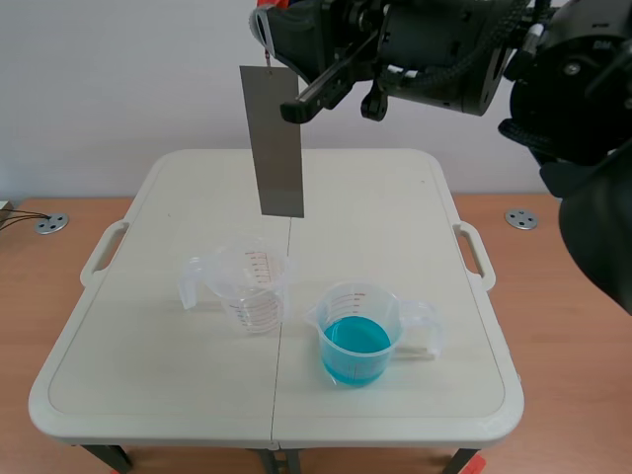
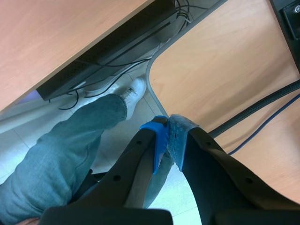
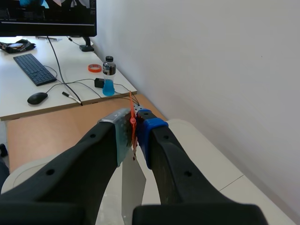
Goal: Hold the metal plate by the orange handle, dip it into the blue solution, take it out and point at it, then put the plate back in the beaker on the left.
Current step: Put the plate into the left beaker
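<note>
Metal plate (image 1: 278, 143): long flat grey rectangle, upright, orange handle (image 3: 131, 119) atop.

**A:** How does the light on the table (image 1: 148, 326) look to you?

**B:** Bright and even. The empty beaker (image 1: 255, 286) and the beaker of blue solution (image 1: 357, 341), at lower middle, throw only faint, soft shadows.

**A:** Any glare off the metal plate (image 1: 276, 148)?

**B:** It reads flat, matte grey. At upper right, the right arm (image 1: 583, 89) is so dark you lose its detail. Your right wrist view has a bright, evenly lit white wall (image 3: 211, 70). In the left wrist view, the black cable tray (image 2: 108, 51) sits in shade.
</note>
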Robot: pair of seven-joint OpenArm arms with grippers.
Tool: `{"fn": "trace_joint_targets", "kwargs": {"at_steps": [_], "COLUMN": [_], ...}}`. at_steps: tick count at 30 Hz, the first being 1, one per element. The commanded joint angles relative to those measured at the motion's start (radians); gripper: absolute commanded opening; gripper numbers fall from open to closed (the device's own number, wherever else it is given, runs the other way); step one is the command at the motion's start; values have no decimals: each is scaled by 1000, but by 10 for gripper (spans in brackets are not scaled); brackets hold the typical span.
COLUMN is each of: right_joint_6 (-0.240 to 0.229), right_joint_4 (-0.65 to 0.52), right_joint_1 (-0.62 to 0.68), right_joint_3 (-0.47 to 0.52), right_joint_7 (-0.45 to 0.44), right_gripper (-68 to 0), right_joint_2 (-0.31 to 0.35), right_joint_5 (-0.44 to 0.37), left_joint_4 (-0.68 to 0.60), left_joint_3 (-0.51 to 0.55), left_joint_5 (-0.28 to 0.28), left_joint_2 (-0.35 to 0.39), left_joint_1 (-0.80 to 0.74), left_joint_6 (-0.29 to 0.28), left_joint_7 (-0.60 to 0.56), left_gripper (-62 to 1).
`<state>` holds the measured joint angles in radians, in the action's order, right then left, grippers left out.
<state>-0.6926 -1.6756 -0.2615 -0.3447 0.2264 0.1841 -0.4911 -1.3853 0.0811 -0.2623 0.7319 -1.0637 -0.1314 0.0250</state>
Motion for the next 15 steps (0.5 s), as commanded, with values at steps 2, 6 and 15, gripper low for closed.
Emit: {"fn": "trace_joint_targets", "kwargs": {"at_steps": [2, 6, 15], "right_joint_6": [4, 4, 4], "right_joint_4": [20, 64, 133], "right_joint_1": [-41, -57, -74], "right_joint_3": [-14, -37, -89], "right_joint_7": [-15, -15, -11], "right_gripper": [-660, -660, -660], "right_joint_2": [-12, -28, -60], "right_joint_5": [-19, -18, -18], "left_joint_4": [-13, -13, -13], "left_joint_3": [3, 3, 3], "left_joint_5": [-6, -6, -6], "left_joint_2": [0, 0, 0], "left_joint_1": [0, 0, 0], "left_joint_6": [0, 0, 1], "left_joint_7": [-6, -6, 1], "left_gripper": [-591, -591, -591]}}
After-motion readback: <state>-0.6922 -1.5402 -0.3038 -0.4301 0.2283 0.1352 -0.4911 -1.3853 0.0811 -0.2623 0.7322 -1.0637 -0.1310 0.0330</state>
